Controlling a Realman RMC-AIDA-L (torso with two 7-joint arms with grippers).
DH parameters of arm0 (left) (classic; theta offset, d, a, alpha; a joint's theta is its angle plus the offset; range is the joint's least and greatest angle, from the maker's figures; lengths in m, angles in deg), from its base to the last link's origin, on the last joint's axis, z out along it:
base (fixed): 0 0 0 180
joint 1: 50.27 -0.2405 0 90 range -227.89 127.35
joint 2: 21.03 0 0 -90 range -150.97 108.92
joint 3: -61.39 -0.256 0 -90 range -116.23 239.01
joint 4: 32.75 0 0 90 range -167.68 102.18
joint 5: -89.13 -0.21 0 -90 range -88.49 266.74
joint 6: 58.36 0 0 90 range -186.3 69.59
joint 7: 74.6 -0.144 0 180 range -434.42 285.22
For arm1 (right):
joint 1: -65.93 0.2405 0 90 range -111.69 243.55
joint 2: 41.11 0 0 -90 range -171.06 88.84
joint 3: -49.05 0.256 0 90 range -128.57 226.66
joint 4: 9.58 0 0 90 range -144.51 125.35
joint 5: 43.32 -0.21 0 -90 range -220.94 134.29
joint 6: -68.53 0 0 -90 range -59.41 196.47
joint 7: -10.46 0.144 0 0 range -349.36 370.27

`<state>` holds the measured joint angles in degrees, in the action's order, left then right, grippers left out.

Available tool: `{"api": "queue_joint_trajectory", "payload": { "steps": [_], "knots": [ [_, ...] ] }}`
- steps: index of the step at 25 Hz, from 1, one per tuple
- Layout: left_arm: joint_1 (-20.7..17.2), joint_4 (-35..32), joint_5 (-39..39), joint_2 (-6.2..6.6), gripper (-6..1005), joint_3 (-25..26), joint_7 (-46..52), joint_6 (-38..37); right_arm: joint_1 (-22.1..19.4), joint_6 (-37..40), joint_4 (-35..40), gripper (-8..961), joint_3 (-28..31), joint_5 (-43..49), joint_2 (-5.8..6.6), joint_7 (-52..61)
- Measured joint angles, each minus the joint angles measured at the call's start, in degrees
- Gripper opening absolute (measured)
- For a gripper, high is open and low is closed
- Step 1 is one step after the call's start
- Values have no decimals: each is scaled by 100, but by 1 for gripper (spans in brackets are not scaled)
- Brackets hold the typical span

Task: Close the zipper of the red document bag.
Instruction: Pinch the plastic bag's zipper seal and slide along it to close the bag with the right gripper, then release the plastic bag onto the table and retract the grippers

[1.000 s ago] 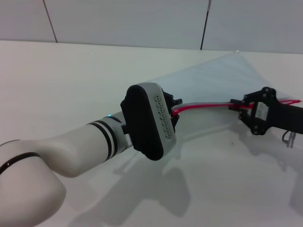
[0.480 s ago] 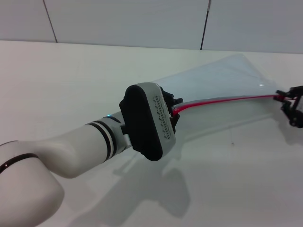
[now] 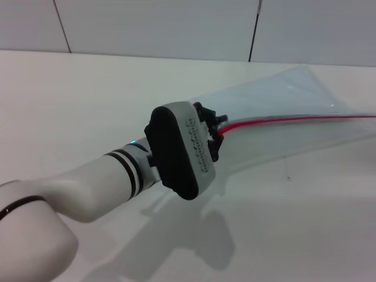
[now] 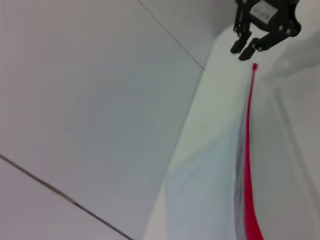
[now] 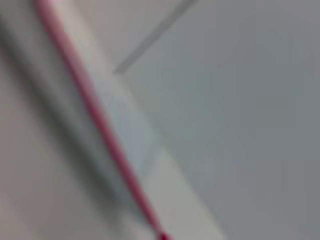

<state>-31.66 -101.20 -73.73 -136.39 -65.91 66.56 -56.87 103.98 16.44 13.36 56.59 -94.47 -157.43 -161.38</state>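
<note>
The zipper [image 3: 294,119] runs as a thin red line along the near long edge of the red document bag [image 3: 282,97], whose zipper edge is held up off the white counter [image 3: 76,94], right of centre and reaching the right border of the head view. The red strip reads as one drawn line along the part in view, so the closing looks nearly or fully done. The slider tab is too small to pick out.

The left end effector [image 3: 215,132] holds the near end of the strip, its fingers together on the red edge, with the bag corner raised a little off the counter there. In the left wrist view the right end effector [image 4: 247,50] hangs just beyond the far tip of the zipper, fingers slightly apart and clamped on nothing. It is outside the head view.

To finish well, I judge the left hold should stay firm and low so the strip stays taut and straight. The far end should then be checked for a seated slider, since any slack would let the teeth gape. Letting go gently would keep the thin plastic from springing.

The bag is translucent and appears to hold nothing.
</note>
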Motion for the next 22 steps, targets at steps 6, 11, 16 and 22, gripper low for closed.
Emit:
{"api": "queue_joint_trajectory", "payload": {
  "steps": [6, 11, 16, 22],
  "knots": [
    [-161, 470, 50, -63, 174, 37, 43, 1280, -131, -58, -233, 238, 281, -1271, -21, -1],
    [-190, 895, 343, -68, 177, 44, 74, 2222, -321, -432, -561, 448, 289, -2118, -23, -3],
    [-146, 1299, 955, -57, 366, 17, 129, 3133, -542, -1220, -1071, 558, 291, -2938, -13, -5],
    [-100, 1889, 1395, -64, 512, 105, 792, 4387, -774, -2043, -1783, 697, 291, -3749, -20, -7]
  ]
}}
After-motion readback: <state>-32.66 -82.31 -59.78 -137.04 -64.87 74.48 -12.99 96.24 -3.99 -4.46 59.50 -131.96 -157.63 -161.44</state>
